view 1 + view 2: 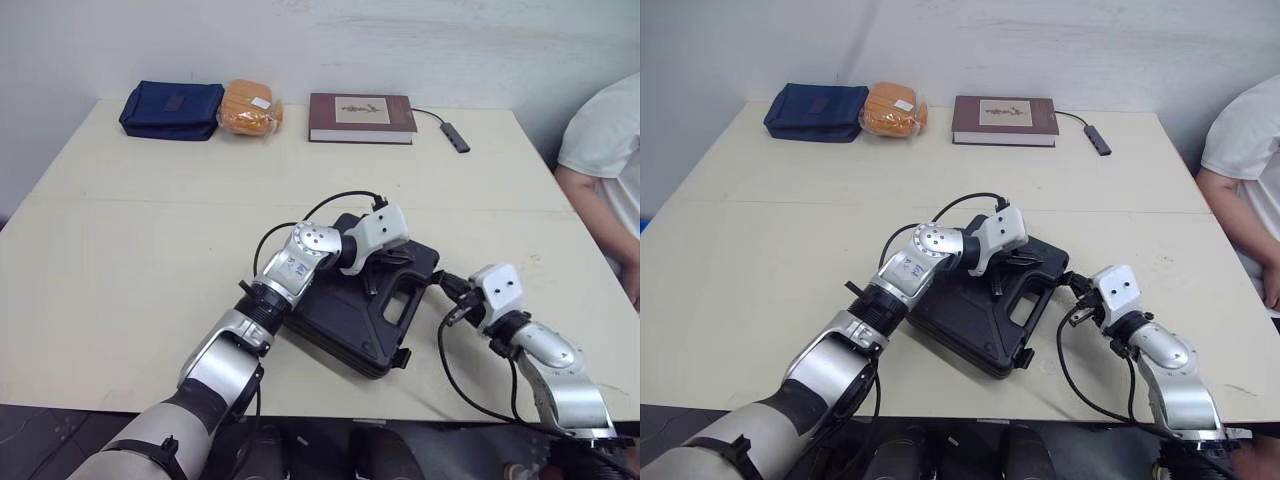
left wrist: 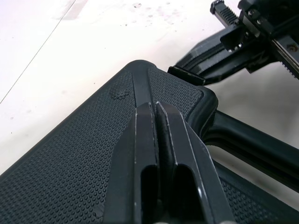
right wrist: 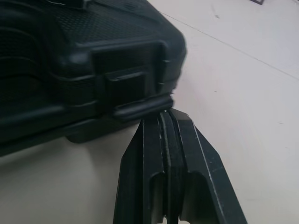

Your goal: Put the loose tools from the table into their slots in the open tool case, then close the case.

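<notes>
Two grippers are at one black tool case [image 1: 350, 310]. The case lies flat with its lid facing up on the tabletop [image 1: 120, 250], near the front edge and about centre.

Left gripper [image 2: 156, 105]: fingers pressed together, holding nothing. Tips rest on the pebbled lid, close to the handle [image 2: 252, 140] side.

Right gripper [image 3: 164, 112]: fingers likewise together, empty. Tips touch the lower lip of a latch [image 3: 135, 100] on the case's side wall, at the corner facing the right arm. Cannot tell whether that latch is snapped home.

Along the far edge, well apart from the case:
- navy pouch [image 1: 172, 109]
- orange packet [image 1: 250, 107] against the pouch
- brown book [image 1: 361, 117]
- small dark adapter [image 1: 455, 137] on a cable, right of the book

Person's arm [image 1: 600, 190] in a white sleeve at the right edge of the tabletop.
</notes>
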Available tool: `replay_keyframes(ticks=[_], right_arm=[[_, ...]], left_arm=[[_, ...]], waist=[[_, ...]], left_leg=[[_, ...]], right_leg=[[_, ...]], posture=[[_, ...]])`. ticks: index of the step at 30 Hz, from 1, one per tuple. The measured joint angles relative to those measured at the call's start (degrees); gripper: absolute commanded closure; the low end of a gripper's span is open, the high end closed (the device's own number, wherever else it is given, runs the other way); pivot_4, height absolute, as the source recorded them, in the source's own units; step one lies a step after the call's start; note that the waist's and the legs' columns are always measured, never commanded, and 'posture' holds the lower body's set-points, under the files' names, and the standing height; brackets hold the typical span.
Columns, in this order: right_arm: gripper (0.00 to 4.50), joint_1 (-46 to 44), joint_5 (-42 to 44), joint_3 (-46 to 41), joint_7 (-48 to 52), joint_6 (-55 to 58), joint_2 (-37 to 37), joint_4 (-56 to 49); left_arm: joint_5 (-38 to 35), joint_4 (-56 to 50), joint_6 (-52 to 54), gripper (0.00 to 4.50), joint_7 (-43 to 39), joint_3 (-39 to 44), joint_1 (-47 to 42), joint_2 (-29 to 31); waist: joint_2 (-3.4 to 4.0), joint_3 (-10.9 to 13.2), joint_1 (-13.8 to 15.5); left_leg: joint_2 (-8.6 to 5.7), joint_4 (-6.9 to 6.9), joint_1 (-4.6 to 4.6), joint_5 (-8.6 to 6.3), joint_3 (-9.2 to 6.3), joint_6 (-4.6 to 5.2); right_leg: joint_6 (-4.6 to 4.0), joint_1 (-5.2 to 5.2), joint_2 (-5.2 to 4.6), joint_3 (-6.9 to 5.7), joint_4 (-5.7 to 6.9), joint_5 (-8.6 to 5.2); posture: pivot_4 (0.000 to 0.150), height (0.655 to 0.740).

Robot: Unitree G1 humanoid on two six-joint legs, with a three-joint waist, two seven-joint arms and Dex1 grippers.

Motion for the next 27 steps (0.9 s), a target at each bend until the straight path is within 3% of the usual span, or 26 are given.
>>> replay_keyframes(ticks=[27], right_arm=[[4.5, -1.7, 0.5, 0.1, 3.2, 6.3, -1.6, -4.1]], left_arm=[[0.0, 0.2, -0.4, 4.41, 1.0, 0.0, 0.2, 0.5]], waist=[[0.0, 0.0, -0.5]], left_leg=[[0.07, -0.09, 0.08, -0.21, -0.04, -0.38]], right_leg=[[-0.07, 0.02, 0.02, -0.03, -0.04, -0.03]], posture=[[0.15, 0.74]])
